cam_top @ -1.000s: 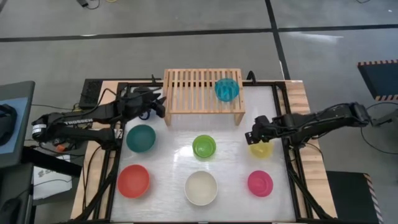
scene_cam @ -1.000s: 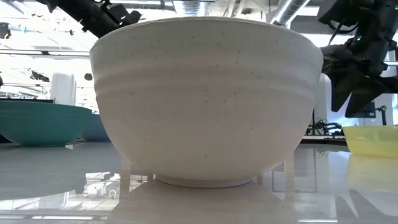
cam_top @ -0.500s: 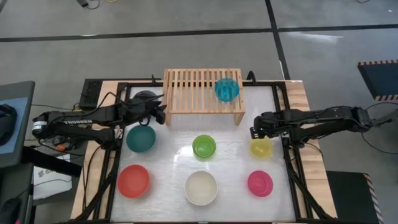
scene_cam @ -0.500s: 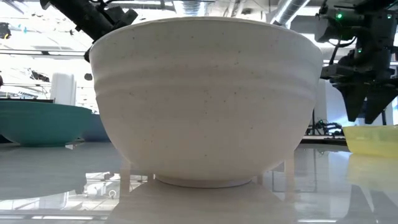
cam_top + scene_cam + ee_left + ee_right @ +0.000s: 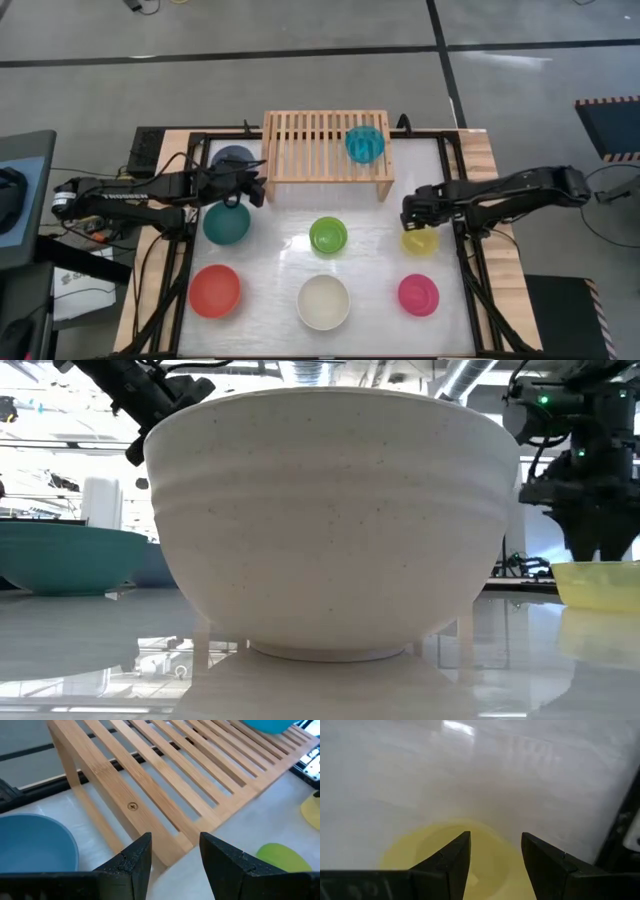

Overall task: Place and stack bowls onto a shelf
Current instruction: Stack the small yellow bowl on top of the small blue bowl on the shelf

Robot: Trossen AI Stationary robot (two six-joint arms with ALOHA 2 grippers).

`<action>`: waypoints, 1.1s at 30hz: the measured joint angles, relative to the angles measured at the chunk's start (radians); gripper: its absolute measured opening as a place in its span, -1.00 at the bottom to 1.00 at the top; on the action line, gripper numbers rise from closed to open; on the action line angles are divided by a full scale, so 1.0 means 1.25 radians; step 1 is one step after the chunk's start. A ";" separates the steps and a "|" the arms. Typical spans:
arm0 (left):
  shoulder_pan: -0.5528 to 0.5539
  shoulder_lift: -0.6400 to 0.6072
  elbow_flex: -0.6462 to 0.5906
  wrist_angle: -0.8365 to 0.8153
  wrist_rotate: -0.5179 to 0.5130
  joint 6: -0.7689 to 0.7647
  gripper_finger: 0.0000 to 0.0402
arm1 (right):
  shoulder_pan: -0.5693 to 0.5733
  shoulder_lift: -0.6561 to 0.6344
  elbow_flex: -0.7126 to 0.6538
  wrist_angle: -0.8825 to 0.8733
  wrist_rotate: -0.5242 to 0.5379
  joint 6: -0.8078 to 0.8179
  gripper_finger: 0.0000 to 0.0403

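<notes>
Eight plain round bowls: cyan bowl (image 5: 365, 143) sat on the slatted wood shelf (image 5: 310, 147), seven on the counter (image 5: 370, 262). Right end effector (image 5: 413, 215) was open, empty, over the yellow bowl (image 5: 419, 240); left end effector (image 5: 256, 187) open, empty, beside the shelf's leg.

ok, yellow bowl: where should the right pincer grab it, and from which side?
Take the yellow bowl by its rim, from above. It sits upright and open on the table, nothing touching it. The right pincer is open just over it; one finger inside the wall, one outside, looks best.
</notes>
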 joint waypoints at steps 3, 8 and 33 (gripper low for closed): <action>-0.010 0.000 0.000 -0.001 0.000 -0.001 -0.25 | 0.017 0.033 0.000 -0.010 0.018 -0.003 0.01; -0.021 0.000 0.000 -0.002 0.000 -0.012 -0.25 | 0.043 0.064 0.000 -0.010 0.017 -0.003 0.00; -0.027 0.000 0.000 -0.006 -0.003 -0.042 -0.25 | 0.048 0.020 0.269 -0.196 0.059 -0.112 -0.89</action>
